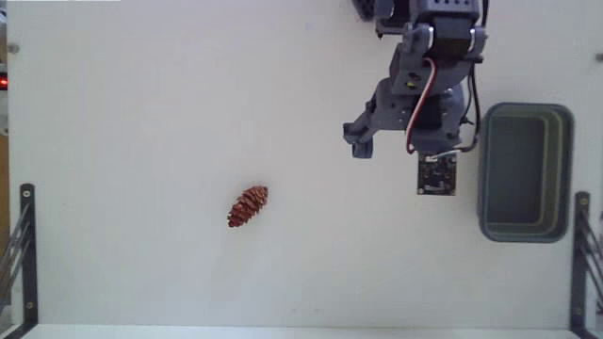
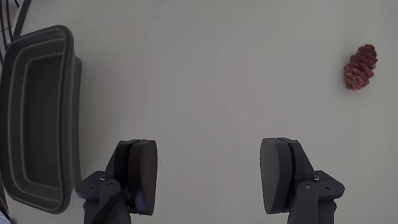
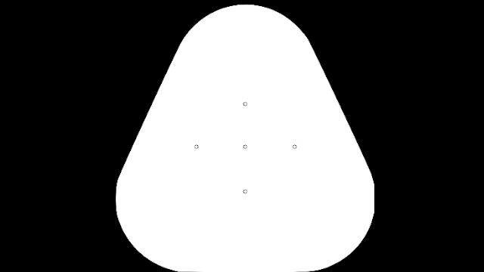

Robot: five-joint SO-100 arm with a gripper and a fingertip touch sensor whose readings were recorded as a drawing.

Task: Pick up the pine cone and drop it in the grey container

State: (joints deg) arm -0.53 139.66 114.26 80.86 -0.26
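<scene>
Fingers (image 2: 138, 174) of the end effector (image 2: 208, 177) stand spread wide in the wrist view, with bare bench (image 2: 205, 74) showing between them and nothing held. In the fixed view the end effector (image 1: 363, 141) hangs above the bench, just beside the grey container (image 1: 525, 172), on that tub's left side, with the arm (image 1: 429, 66) reaching down from the top edge of the picture.

Taking the grey container as the landmark: it sits at the right of the fixed view, its long side running up and down the picture, its inside dark and, as far as can be seen, empty. In the wrist view the grey container (image 2: 38, 118) fills the left edge, close by the left finger. The pine cone (image 1: 248, 206) lies on the bench well apart from the container, off to its left and slightly lower in the fixed view, tilted on a diagonal. In the wrist view the pine cone (image 2: 360, 67) lies near the right edge, on the far side from the container and well clear of both fingers.

By my judgement the reach toward the cone is the step in hand, and no grasp is made yet. The next move calls for travel away from the container, a turn of the wrist so the fingers straddle the cone's narrow width, then a descent and a closing.
</scene>
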